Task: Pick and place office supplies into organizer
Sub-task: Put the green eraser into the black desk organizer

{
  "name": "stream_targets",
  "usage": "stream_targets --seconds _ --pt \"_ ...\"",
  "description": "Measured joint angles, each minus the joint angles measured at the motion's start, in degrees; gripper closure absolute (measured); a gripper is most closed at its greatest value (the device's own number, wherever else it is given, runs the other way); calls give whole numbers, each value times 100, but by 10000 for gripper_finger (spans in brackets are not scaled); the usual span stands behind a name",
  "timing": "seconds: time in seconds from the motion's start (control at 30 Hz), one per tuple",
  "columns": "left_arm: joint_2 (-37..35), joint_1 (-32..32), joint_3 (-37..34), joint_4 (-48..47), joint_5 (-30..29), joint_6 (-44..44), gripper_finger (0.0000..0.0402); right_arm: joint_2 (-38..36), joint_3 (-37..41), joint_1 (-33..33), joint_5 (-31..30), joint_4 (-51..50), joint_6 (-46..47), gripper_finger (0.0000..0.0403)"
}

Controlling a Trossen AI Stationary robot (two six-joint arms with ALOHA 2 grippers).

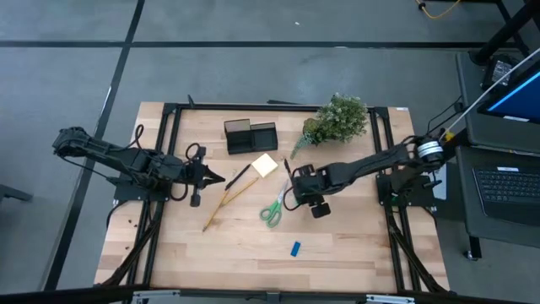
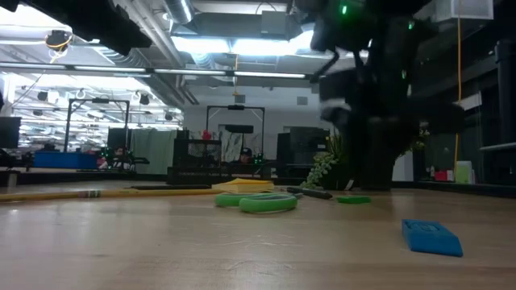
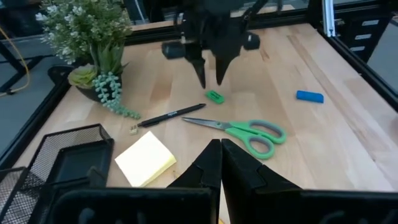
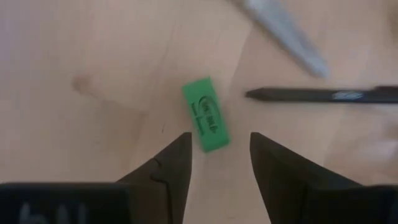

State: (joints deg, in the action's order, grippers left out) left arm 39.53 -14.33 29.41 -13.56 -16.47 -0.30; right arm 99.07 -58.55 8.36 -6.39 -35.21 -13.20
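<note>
A small green piece (image 4: 205, 121) lies flat on the wooden table beside a black pen (image 4: 323, 94). My right gripper (image 4: 221, 142) hangs over it, pointing down and open, one finger on each side of its near end without touching. The left wrist view shows that gripper (image 3: 211, 79) just above the green piece (image 3: 214, 96). Green-handled scissors (image 1: 274, 211), a yellow sticky-note pad (image 1: 265, 165), a wooden pencil (image 1: 226, 201) and a small blue piece (image 1: 295, 248) also lie on the table. The black organizer (image 1: 251, 135) stands farther back. My left gripper (image 1: 215, 177) waits shut at the left.
A bushy green plant (image 1: 337, 120) stands at the back right, close to the right arm. The black table frame (image 1: 169, 127) runs along the left and right sides. Bare wood lies along the near edge around the blue piece (image 2: 431, 236).
</note>
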Motion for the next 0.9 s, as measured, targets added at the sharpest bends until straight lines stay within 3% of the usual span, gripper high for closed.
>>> stream_targets --seconds 0.27,0.7,0.9 --pt "0 0 0 0 0 0 399 424 -16 0 115 178 -86 240" --pt "0 0 0 -15 0 -41 399 456 -11 -57 340 313 -84 240" --pt "0 0 -2 -46 0 -45 400 461 -4 -113 439 312 -63 276"
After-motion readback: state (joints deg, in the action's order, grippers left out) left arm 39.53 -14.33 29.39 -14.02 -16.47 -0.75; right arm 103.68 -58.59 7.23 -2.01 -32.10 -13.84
